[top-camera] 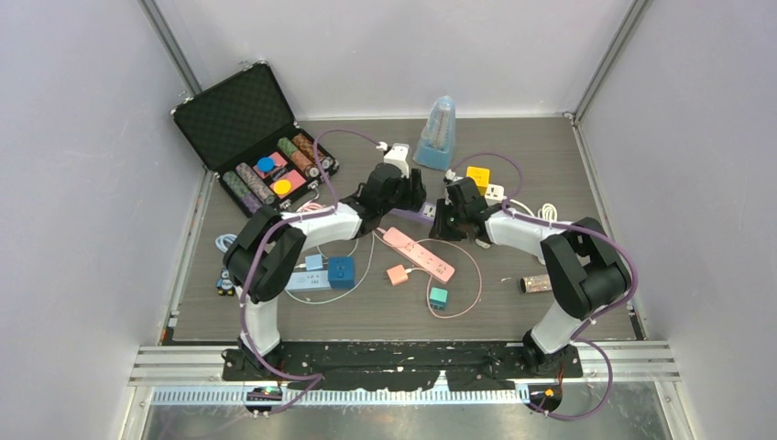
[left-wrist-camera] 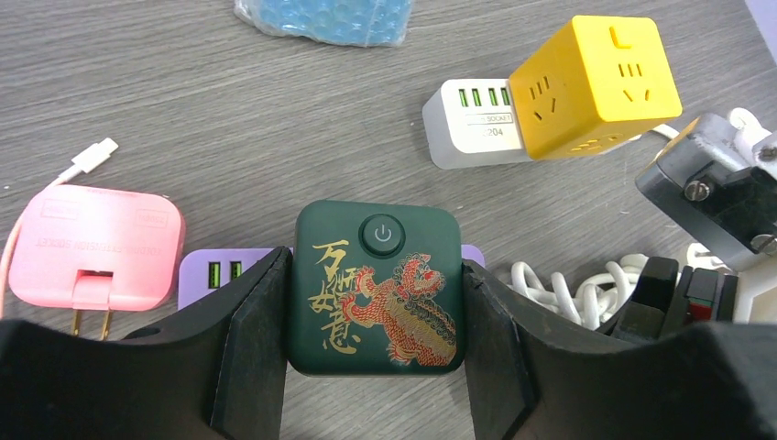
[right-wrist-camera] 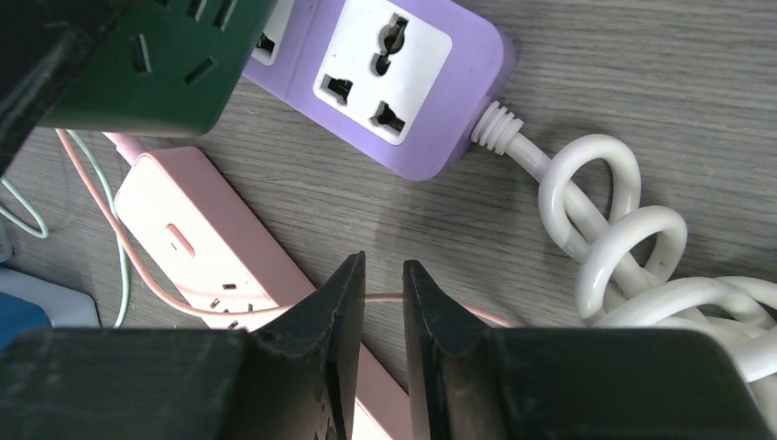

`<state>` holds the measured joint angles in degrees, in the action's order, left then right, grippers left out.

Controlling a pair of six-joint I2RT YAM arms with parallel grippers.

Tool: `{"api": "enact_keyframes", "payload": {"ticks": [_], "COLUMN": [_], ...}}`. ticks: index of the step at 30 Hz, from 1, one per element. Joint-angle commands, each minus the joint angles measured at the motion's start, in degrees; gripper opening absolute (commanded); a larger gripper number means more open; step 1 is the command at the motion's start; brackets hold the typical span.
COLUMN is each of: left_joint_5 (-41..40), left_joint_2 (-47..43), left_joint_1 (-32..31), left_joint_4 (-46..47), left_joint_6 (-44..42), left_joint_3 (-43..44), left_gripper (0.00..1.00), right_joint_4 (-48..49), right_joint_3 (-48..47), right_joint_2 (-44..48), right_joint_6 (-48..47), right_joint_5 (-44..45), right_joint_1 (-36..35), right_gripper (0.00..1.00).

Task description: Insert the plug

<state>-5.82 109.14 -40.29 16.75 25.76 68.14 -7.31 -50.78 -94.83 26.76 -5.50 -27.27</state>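
The left gripper (left-wrist-camera: 374, 316) squeezed the green plug (left-wrist-camera: 376, 266) from both sides. The plug sat right over the purple power strip (right-wrist-camera: 412, 82). The right gripper (right-wrist-camera: 383, 275) was nearly closed, with a thin gap, and held nothing above the pink power strip (right-wrist-camera: 211, 247).
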Motion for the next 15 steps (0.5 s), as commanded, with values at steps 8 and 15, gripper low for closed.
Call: {"api": "enact_keyframes", "payload": {"ticks": [8,15], "left_joint_5": [-10.00,-7.19], "left_joint_2": [0.49,1.74], "left_joint_1": [-1.44,-1.45], "left_joint_4": [-0.46,-2.38], "left_joint_6": [-2.61,-3.34], "left_joint_3": [0.58,2.68], "left_gripper": [0.00,0.00], "right_joint_4": [1.97,1.95], "right_joint_3": [0.99,0.95], "right_joint_2": [3.46,3.74], "right_joint_6": [-0.06,-0.18], "right_joint_5": [-0.63,-1.02], "right_joint_1": [0.56,0.80], "right_gripper": [0.27,0.27]}}
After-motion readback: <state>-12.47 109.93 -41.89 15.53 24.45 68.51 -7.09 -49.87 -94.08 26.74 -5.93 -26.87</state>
